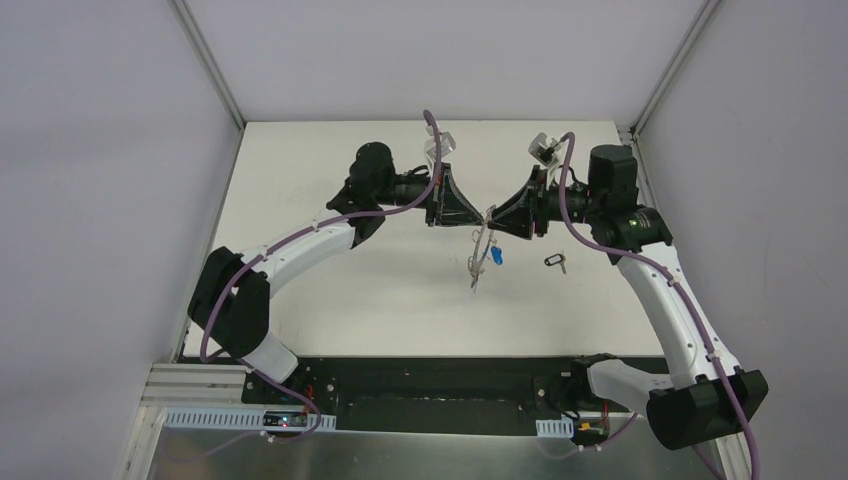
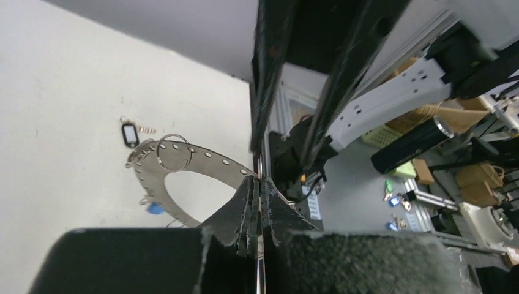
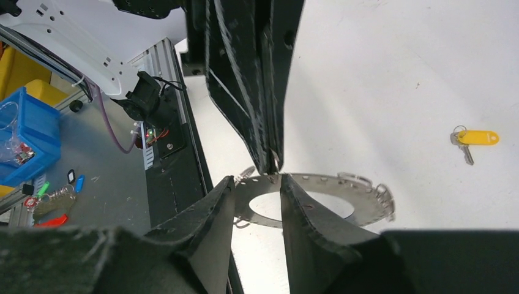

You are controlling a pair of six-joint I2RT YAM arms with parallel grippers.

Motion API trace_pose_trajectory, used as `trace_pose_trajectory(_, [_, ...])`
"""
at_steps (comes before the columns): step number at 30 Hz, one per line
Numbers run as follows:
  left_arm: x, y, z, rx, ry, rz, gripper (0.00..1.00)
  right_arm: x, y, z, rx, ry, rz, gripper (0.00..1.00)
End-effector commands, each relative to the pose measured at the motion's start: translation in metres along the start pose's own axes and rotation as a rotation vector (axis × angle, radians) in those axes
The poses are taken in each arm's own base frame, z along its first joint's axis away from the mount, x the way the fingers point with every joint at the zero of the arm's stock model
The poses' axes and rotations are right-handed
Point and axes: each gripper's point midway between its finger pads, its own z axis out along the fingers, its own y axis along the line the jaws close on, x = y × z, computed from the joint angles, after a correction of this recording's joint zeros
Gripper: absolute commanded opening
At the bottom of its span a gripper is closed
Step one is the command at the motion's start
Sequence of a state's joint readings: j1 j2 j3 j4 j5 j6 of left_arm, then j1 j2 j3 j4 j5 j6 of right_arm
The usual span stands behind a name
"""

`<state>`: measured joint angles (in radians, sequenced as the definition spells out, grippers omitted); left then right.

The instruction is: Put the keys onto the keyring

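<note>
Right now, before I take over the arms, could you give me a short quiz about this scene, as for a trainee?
1. True or false: the left hand is shut on the keyring.
2. Which key already hangs on the keyring: A yellow, B blue, C black?
3. Fill in: the yellow key lies on the ____.
Key: 1 true; 2 B, the blue key; 3 table.

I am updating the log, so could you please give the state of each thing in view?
Keyring: held off the table.
Left fingers: shut on its rim.
Right fingers: open, either side of the rim.
Blue key: hanging from the ring.
Black key: loose on the table.
Yellow key: loose on the table.
</note>
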<state>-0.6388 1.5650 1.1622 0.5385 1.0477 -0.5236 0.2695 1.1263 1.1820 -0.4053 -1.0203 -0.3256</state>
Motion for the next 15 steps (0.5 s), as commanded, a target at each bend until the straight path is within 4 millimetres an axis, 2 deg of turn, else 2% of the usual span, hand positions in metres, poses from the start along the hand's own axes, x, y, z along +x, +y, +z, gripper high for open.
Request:
trace_pose_trajectory(1, [-0.045, -0.043, -0.005, 0.134, -0.145, 0.063, 0.0, -0.003, 0.006, -0.004, -0.027, -0.027, -0.014, 0.36])
trace_pose_trajectory(15, [-0.037, -0.033, -0.002, 0.145, -0.153, -0.001, 0.0, -0.012, 0.01, -0.002, -0.08, -0.047, 0.008, 0.34])
